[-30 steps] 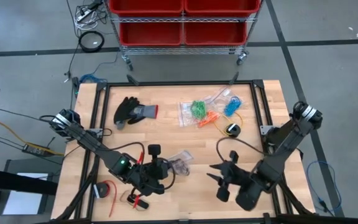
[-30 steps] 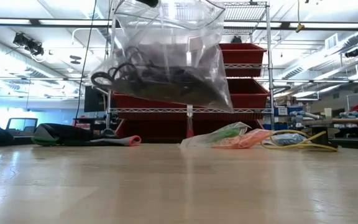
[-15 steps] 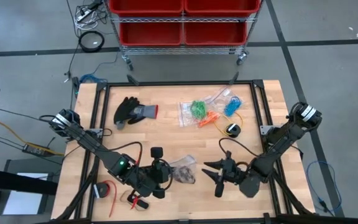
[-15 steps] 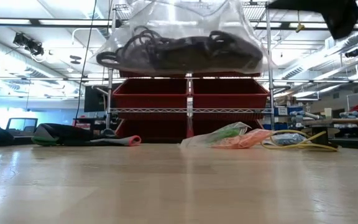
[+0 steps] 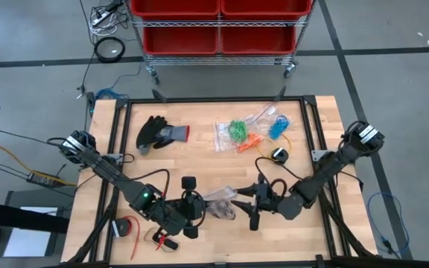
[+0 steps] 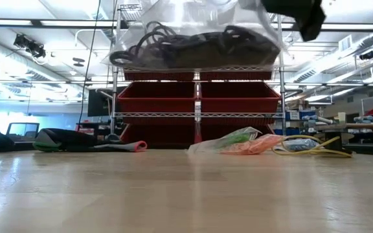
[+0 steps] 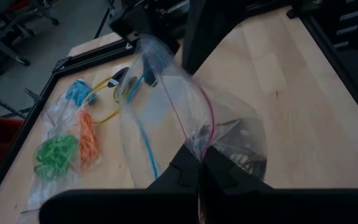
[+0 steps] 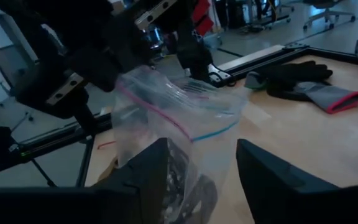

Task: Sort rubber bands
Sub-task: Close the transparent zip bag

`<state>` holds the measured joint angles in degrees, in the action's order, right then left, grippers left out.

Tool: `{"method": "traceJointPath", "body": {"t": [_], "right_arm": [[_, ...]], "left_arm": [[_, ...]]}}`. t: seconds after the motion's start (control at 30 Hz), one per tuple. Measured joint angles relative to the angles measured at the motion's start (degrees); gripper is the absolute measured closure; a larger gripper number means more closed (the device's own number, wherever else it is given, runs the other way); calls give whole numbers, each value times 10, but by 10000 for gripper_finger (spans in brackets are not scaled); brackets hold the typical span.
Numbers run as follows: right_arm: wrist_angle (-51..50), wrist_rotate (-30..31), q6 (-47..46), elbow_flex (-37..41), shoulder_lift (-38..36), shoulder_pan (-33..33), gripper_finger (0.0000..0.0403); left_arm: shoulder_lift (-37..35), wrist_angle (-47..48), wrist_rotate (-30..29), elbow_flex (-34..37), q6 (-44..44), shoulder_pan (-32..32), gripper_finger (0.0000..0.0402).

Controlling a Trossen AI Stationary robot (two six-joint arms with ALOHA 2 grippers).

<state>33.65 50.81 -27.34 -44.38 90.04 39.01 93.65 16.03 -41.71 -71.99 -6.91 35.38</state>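
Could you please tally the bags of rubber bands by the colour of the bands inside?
Black bands bag: 1, pinched by the left gripper, the open right gripper at it
Green bands bag: 1
Orange bands bag: 1
Blue bands bag: 1
Total: 4 bags

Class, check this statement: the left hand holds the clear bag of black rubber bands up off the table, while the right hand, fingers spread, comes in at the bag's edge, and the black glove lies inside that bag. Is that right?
One thing is wrong. The black glove is not in the clear bag; the high view shows it lying on the table's far side, apart from the bag. The rest stands: left hand holds the bag of black rubber bands up, right hand spread at its edge.
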Motion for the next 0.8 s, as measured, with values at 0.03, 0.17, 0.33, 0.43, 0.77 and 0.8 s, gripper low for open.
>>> {"method": "traceJointPath", "body": {"t": [0.03,0.17,0.33,0.43,0.77,0.8], "right_arm": [[0,-4,0,0,0,-4,219],[3,-29,5,0,0,-18,222],[29,-67,27,0,0,-32,265],[30,-80,33,0,0,-36,323],[33,-71,54,0,0,-23,402],[35,-70,55,0,0,-21,402]], "left_arm": [[0,0,0,0,0,0,399],[0,-4,0,0,3,0,400],[0,-4,2,0,3,-1,400],[0,-2,2,0,6,-1,400],[0,60,-37,0,-14,-15,385],[0,62,-38,0,-23,-18,380]]}}
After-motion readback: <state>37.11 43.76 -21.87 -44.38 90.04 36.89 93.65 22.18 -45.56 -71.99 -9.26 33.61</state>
